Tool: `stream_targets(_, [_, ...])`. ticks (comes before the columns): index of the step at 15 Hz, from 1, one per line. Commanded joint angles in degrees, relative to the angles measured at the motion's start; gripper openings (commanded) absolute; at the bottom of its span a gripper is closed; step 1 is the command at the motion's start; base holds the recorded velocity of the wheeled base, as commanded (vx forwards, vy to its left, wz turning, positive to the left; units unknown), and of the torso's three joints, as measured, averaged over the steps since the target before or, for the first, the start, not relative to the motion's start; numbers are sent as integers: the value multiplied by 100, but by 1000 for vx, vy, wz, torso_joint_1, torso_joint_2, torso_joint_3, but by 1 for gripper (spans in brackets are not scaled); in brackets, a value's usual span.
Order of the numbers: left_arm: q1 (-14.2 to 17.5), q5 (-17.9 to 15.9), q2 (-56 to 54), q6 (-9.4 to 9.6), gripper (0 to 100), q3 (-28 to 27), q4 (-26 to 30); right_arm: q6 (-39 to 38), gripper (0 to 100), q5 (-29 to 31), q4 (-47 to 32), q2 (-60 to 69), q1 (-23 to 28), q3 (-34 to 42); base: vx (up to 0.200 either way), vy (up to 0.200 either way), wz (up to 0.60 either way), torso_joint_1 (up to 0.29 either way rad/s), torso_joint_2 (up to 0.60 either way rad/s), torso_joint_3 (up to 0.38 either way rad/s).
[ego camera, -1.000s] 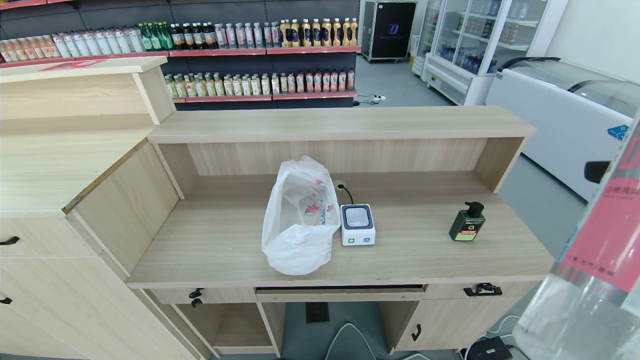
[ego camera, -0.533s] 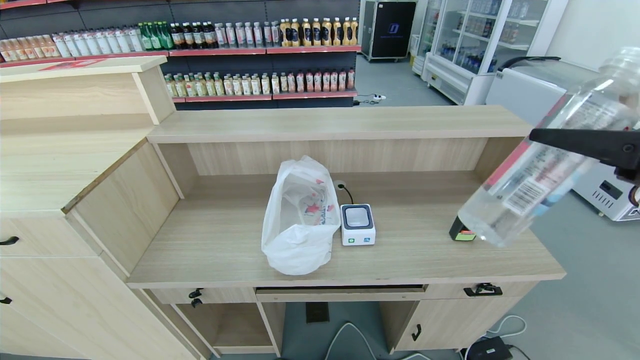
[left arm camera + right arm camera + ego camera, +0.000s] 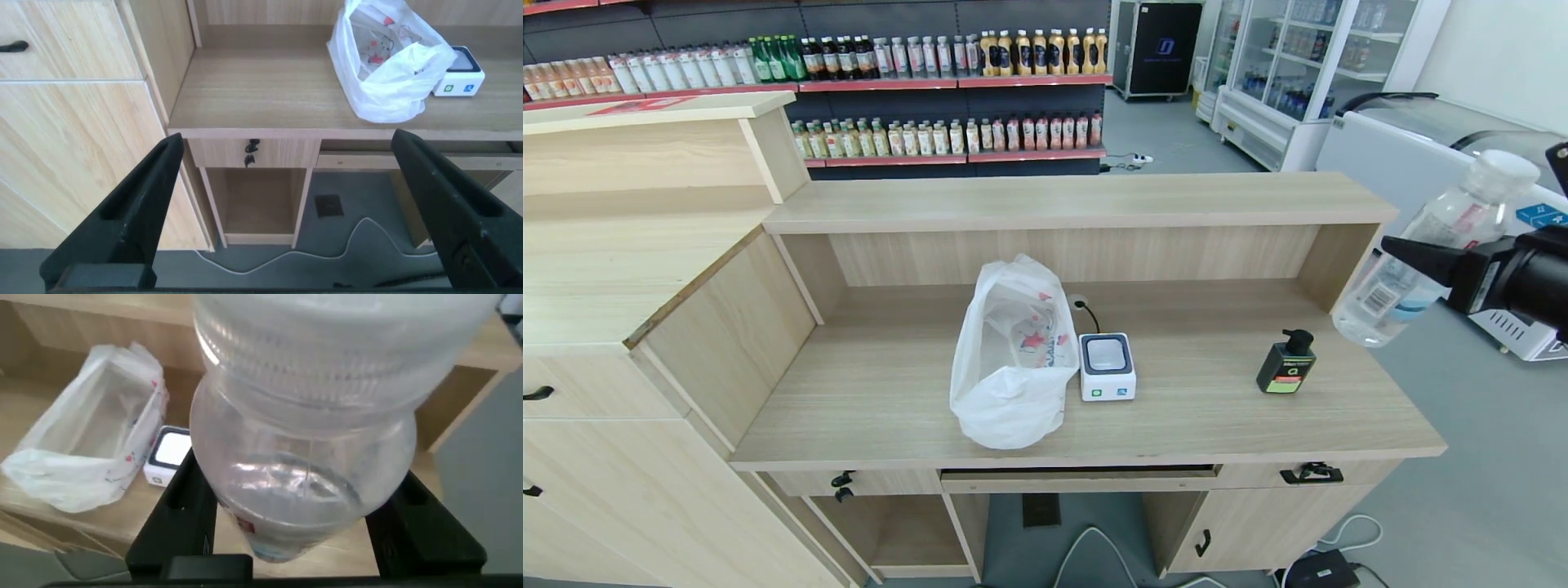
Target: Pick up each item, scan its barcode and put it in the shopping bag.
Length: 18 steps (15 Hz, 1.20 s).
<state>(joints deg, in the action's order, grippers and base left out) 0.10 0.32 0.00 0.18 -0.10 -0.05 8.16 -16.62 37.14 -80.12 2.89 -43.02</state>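
A clear water bottle (image 3: pixel 1450 219) with a white cap and a pink label hangs tilted in the air past the counter's right end, cap up and away. My right gripper (image 3: pixel 1406 257) is shut on its middle; in the right wrist view the water bottle (image 3: pixel 306 449) sits between the black fingers (image 3: pixel 176 518). A white shopping bag (image 3: pixel 1013 359) stands open on the counter (image 3: pixel 1201 425), with the white barcode scanner (image 3: pixel 1107 367) touching its right side. A black pump bottle (image 3: pixel 1286 363) stands further right. My left gripper (image 3: pixel 286 147) hangs open above and in front of the counter's front left, well short of the shopping bag (image 3: pixel 388 69).
A raised wooden ledge (image 3: pixel 1078 200) runs along the back of the counter, and a taller cabinet (image 3: pixel 621 269) adjoins on the left. Drawers (image 3: pixel 1311 474) sit under the counter's front edge. Drink shelves and fridges stand in the room behind.
The right arm has swung the water bottle down from close in front of the head camera at the lower right to out past the counter's right end. The pump bottle is uncovered again.
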Motion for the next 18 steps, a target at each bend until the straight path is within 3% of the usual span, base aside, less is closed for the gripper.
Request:
stream_targets(1, [-1, 3, 0, -1, 100, 10, -4, 406, 0, 9, 320, -443, 151, 83, 0, 0, 0, 0, 0, 0])
stream_targets(4, [-1, 3, 0, -1, 100, 10, -4, 1848, 0, 0, 364, -690, 590, 92, 0, 0, 0, 0, 0, 0])
stream_targets(8, [-1, 3, 0, -1, 100, 1, -4, 2612, 0, -17, 381, -830, 792, 189, 0, 0, 0, 0, 0, 0])
stream_targets(10, [-1, 3, 0, -1, 100, 1, -4, 3403, 0, -26, 381, -857, 1056, 198, 0, 0, 0, 0, 0, 0])
stream_targets(15, [-1, 3, 0, -1, 100, 1, -4, 3807, 0, -237, 381, -857, 1109, 189, 0, 0, 0, 0, 0, 0])
stream_targets(18, [-1, 3, 0, -1, 100, 1, -4, 4519, 0, -817, 469, -857, 1267, 233, 0, 0, 600, 1, 2, -1])
